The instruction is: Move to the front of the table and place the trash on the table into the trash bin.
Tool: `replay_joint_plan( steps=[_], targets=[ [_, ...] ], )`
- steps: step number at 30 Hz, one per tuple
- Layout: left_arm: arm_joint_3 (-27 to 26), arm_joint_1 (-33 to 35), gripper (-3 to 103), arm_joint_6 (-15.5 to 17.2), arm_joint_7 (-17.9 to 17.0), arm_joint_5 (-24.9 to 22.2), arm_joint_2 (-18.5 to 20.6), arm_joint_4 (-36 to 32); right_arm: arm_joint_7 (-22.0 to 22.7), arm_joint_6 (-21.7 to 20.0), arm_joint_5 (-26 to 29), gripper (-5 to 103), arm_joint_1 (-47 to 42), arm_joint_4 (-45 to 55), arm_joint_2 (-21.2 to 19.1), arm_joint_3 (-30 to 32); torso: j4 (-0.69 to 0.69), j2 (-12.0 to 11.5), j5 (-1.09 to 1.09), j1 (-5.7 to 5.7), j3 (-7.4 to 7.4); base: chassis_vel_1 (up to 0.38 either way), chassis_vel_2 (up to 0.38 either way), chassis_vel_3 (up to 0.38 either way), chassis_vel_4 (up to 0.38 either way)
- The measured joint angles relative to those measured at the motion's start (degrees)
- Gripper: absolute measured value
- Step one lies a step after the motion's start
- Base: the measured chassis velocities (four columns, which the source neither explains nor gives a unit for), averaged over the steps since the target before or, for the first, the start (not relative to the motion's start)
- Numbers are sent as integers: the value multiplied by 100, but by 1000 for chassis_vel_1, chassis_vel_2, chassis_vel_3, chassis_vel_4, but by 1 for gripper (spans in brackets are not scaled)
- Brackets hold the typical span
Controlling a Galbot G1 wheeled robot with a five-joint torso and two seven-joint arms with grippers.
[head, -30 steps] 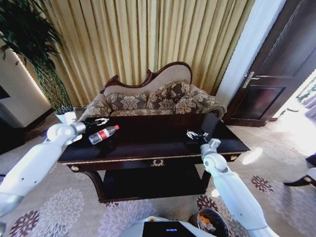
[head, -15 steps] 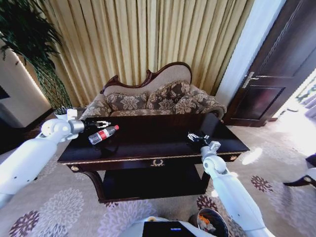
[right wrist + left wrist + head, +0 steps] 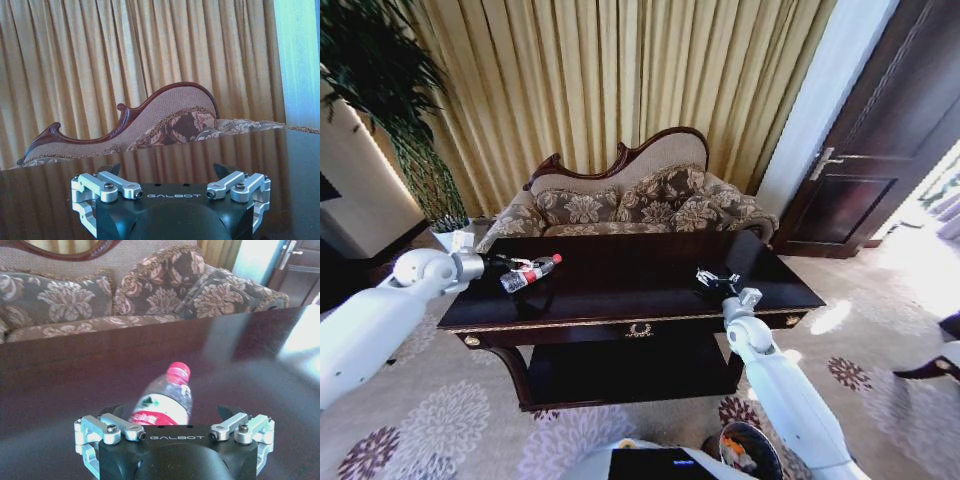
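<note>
A clear plastic bottle [image 3: 531, 272] with a red label and cap lies on its side at the left end of the dark glossy table [image 3: 630, 285]. My left gripper [image 3: 520, 266] is open at the bottle's base end. In the left wrist view the bottle [image 3: 165, 397] lies between the spread fingers of this gripper [image 3: 170, 412], cap pointing away. My right gripper [image 3: 716, 280] hovers open low over the table's right part, and in the right wrist view nothing sits between the fingers of that gripper [image 3: 167, 172]. The trash bin [image 3: 770, 445] stands on the carpet by my right side, with orange scraps inside.
A floral sofa [image 3: 640, 205] stands right behind the table, with curtains beyond it. At the far left are a tall plant [image 3: 390, 110] and its white pot [image 3: 455, 238]. A dark door [image 3: 890, 130] is at the right. Patterned carpet surrounds the table.
My left gripper has dropped and drawn in around the bottle's base end, while that arm's elbow swung out left. The right gripper shifted only slightly.
</note>
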Motion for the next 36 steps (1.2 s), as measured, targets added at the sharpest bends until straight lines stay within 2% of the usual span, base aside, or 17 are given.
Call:
replay_joint_plan(
  steps=[4, 8, 9, 11, 12, 13, 15, 22, 36],
  targets=[
    [-14, 55, 100, -8, 91, 87, -53, -18, -5, 68, 15, 100, -7, -1, 4, 6, 0, 0, 2, 0, 1, 0, 0, 0, 0],
    [-100, 170, 100, -13, 129, 126, -66, -59, 71, -13, 284, 100, 183, 131, -62, 77, -5, -6, 22, 1, 7, 0, 0, 0, 0],
    [-100, 170, 100, -13, 129, 126, -66, -59, 71, -13, 284, 100, 183, 131, -62, 77, -5, -6, 22, 1, 7, 0, 0, 0, 0],
    [-164, 277, 100, -16, 135, 163, -81, -94, 170, -175, 460, 100, 454, 324, -239, 126, -1, -5, 5, 2, 5, 0, 0, 0, 0],
    [-208, 346, 100, -23, 136, 192, -90, -114, 218, -373, 543, 100, 589, 417, -351, 122, 0, -6, 9, 2, 5, 0, 0, 0, 0],
    [-208, 346, 100, -23, 136, 192, -90, -114, 218, -373, 543, 100, 589, 417, -351, 122, 0, -6, 9, 2, 5, 0, 0, 0, 0],
    [-281, 457, 100, -36, 143, 247, -97, -146, 303, -675, 685, 100, 802, 625, -536, 119, 0, -4, 6, 1, 2, 0, 0, 0, 0],
    [-482, 716, 100, -47, 262, 431, -69, -196, 366, -1009, 778, 100, 1000, 843, -847, 83, -1, -3, 8, 1, 1, 0, 0, 0, 0],
    [-520, 788, 100, -44, 439, 622, -41, -201, 424, -1056, 848, 100, 973, 907, -1058, 219, 1, -1, 6, 0, 1, 0, 0, 0, 0]
  ],
)
